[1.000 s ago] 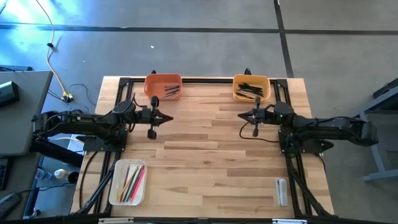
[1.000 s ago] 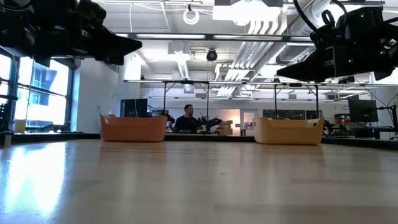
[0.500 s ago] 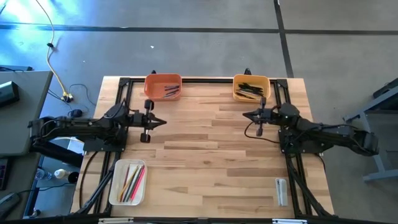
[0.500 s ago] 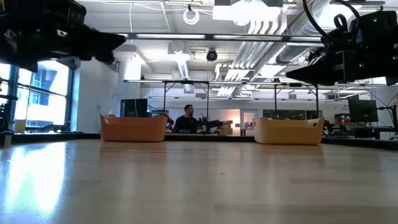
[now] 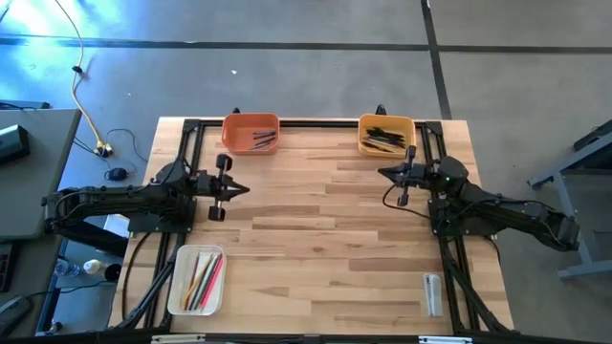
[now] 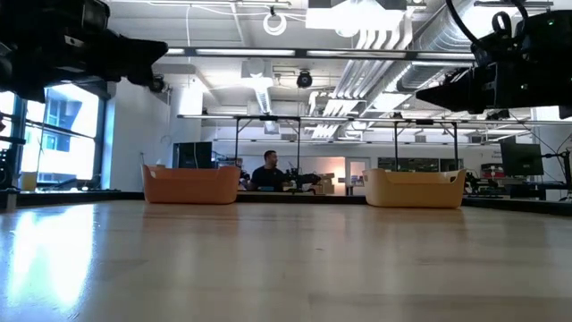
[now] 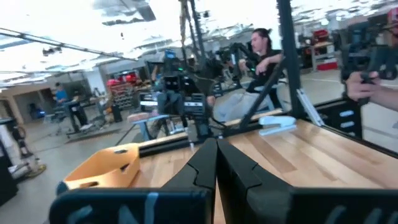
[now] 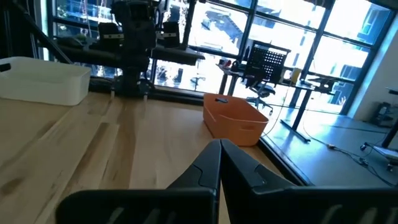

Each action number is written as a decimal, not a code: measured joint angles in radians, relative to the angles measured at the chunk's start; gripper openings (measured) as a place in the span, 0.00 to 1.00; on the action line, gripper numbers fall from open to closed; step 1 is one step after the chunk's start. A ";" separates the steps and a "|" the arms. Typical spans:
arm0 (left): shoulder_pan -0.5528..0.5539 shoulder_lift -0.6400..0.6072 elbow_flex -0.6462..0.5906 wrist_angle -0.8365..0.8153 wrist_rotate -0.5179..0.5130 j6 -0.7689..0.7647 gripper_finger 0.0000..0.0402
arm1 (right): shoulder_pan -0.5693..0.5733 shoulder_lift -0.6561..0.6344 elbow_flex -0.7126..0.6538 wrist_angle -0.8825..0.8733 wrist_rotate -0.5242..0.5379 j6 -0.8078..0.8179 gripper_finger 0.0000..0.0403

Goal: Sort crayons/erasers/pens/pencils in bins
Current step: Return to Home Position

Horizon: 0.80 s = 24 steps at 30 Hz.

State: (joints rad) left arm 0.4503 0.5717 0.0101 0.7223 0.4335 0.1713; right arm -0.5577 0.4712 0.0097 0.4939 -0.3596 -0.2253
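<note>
White bin [image 5: 176, 287] lies lower left in the high view, orange bin [image 5: 237, 134] top centre-left, yellow-orange bin [image 5: 387, 118] top right. Left gripper [image 5: 244, 188] and right gripper [image 5: 382, 172] hover mid-frame, fingers pressed together. Pencils [image 5: 204, 277] fill the white bin, pens [image 5: 384, 141] the yellow-orange. To go home well, I think, each arm should retreat level, clear of the bins.

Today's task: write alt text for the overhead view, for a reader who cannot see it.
Two dark robot arms reach inward over a wooden table, the left gripper and right gripper both shut and empty. At the table's top edge sit an orange bin and a yellow-orange bin holding pens; a white bin of pencils lies at lower left.
</note>
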 joint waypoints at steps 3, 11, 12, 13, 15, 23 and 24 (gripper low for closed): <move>0.034 -0.039 0.000 -0.032 -0.001 -0.007 0.00 | -0.018 -0.033 0.000 -0.034 0.000 0.000 0.00; 0.146 -0.193 0.000 -0.177 0.000 -0.072 0.00 | -0.063 -0.169 0.000 -0.154 0.000 0.009 0.00; 0.156 -0.217 0.000 -0.197 0.000 -0.077 0.00 | -0.066 -0.189 0.000 -0.165 0.000 0.012 0.00; 0.164 -0.242 0.001 -0.220 0.000 -0.082 0.00 | -0.071 -0.210 0.000 -0.179 0.000 0.017 0.00; 0.179 -0.298 0.001 -0.273 0.001 -0.087 0.00 | -0.078 -0.256 0.000 -0.214 0.000 0.019 0.00; 0.226 -0.572 0.002 -0.528 0.004 -0.089 0.00 | -0.121 -0.472 0.000 -0.385 0.011 0.027 0.00; 0.236 -0.566 0.005 -0.528 0.008 -0.092 0.00 | -0.128 -0.470 -0.001 -0.374 0.009 0.027 0.00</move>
State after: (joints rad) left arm 0.6859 0.0060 0.0154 0.1939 0.4419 0.0790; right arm -0.6859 0.0012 0.0090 0.1194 -0.3508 -0.1982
